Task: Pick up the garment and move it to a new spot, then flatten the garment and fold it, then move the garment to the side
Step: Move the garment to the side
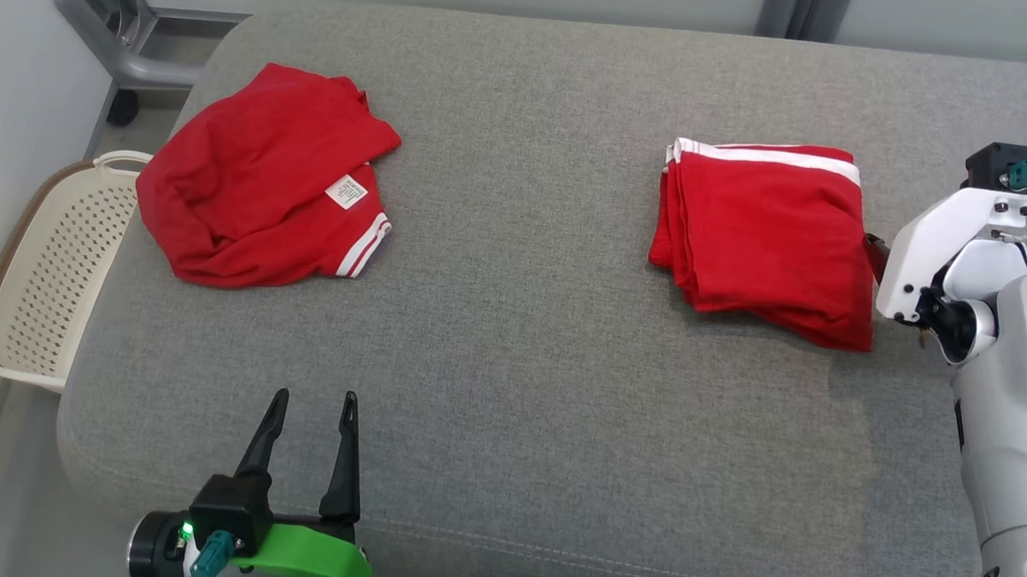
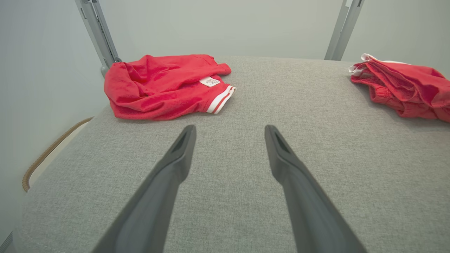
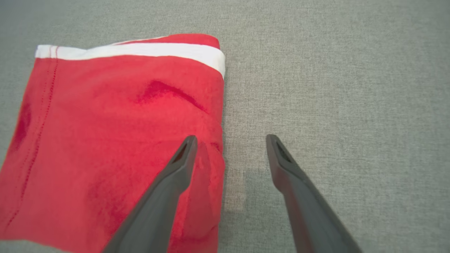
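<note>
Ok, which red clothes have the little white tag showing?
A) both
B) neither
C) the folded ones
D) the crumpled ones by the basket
D: the white tag lies on the crumpled clothes near the basket, while the folded clothes show just a white stripe along one edge.

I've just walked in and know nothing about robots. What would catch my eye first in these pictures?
Two splashes of red on the grey cushion: a crumpled red garment with a white label at the far left, and a folded red garment with a white stripe on the right. Then the left fingers, dark, spread open and empty at the lower left, and a cream basket beside the cushion's left edge.
</note>
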